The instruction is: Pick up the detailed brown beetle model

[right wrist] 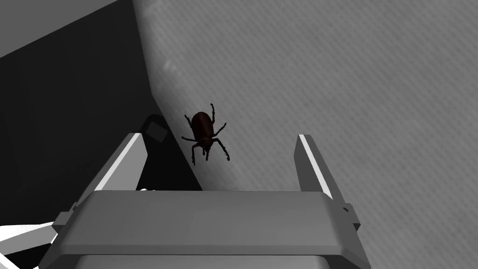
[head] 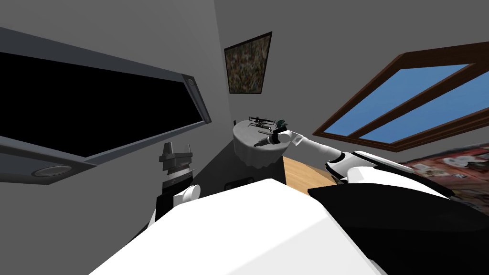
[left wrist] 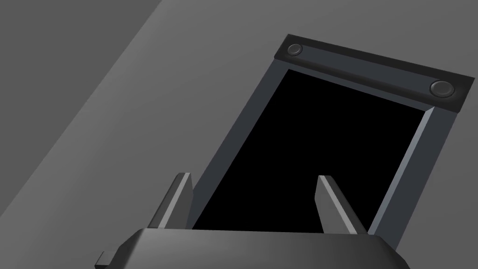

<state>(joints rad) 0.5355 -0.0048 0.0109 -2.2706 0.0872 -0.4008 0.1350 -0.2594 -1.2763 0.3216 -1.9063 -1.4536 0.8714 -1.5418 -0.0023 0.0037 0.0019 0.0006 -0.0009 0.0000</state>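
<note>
Reaches right arm far forward to a small round table, draped in pale grey cloth, at far centre. Holds right tool low over the tabletop near its edge, fingers spread wide, clamped on nothing. Spots beetle model lying on the grey weave-patterned cloth, close to the table's edge: dark brown, glossy oval body, thin black legs splayed. Places it in the gap between the two fingers, about level with their tips, nearer one finger than the other, touching neither. Reads its narrower end as pointing back toward the tool. Sees dark floor beyond the table's edge.

Notes on far side of same table a thin black wire-like thing and, just right of it, a small dark green thing; cannot tell what either is. Notes framed picture on far wall above the table, brown-framed window with blue panes to the right, pale wooden surface near and right of the table, patterned red rug at right edge.

Carries left tool raised at near left, beside the grey wall, fingers apart, nothing between them.
</note>
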